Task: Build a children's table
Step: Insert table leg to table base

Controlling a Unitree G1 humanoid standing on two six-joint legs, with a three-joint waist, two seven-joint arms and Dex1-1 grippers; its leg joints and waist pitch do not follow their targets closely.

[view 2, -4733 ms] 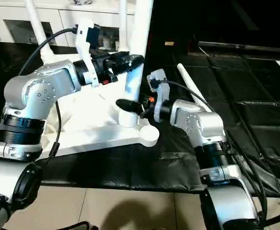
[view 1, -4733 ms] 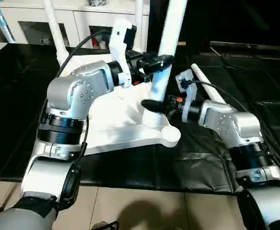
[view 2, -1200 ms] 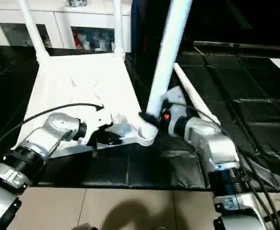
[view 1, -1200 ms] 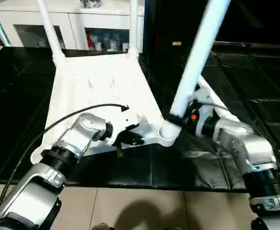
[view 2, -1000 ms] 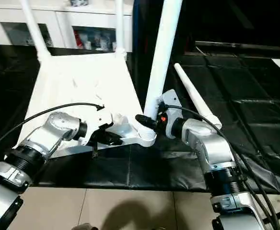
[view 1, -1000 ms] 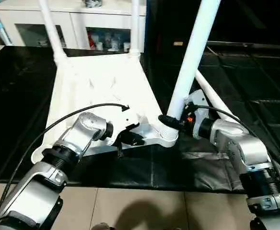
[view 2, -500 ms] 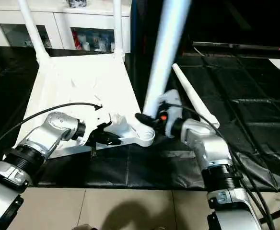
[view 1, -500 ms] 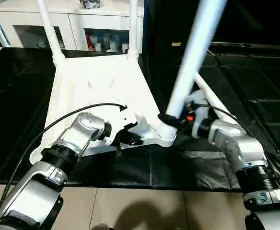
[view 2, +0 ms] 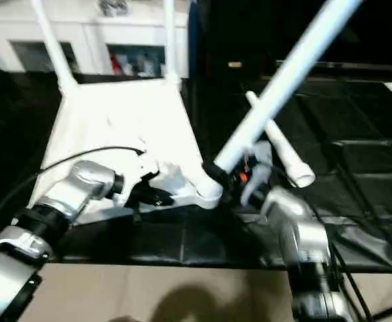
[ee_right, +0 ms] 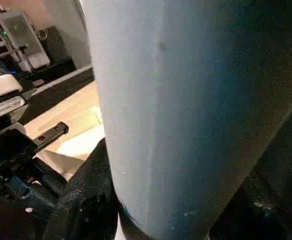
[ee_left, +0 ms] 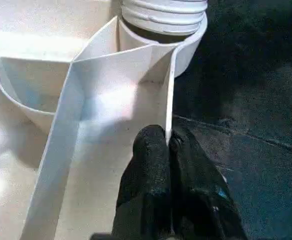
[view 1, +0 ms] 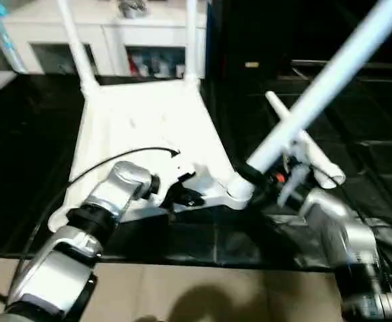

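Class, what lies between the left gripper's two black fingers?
A thin white plastic rib of the table top's underside, pinched between the fingers, seen in the left wrist view.

The white tabletop (view 1: 142, 134) is lying underside up, two legs (view 1: 74, 47) standing at its far corners; a third leg (view 1: 317, 94) (steeply tilted) is being seated in the near socket (view 1: 238, 191), a fourth (view 2: 280, 151) lying beside.

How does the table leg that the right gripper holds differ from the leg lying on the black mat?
The held leg leans steeply, its thick end at the near corner socket of the table top; the loose leg lies flat on the mat, joined to nothing. The right gripper clamps the held leg near its base; nothing grips the loose leg. Both are long, white, round and tapered.
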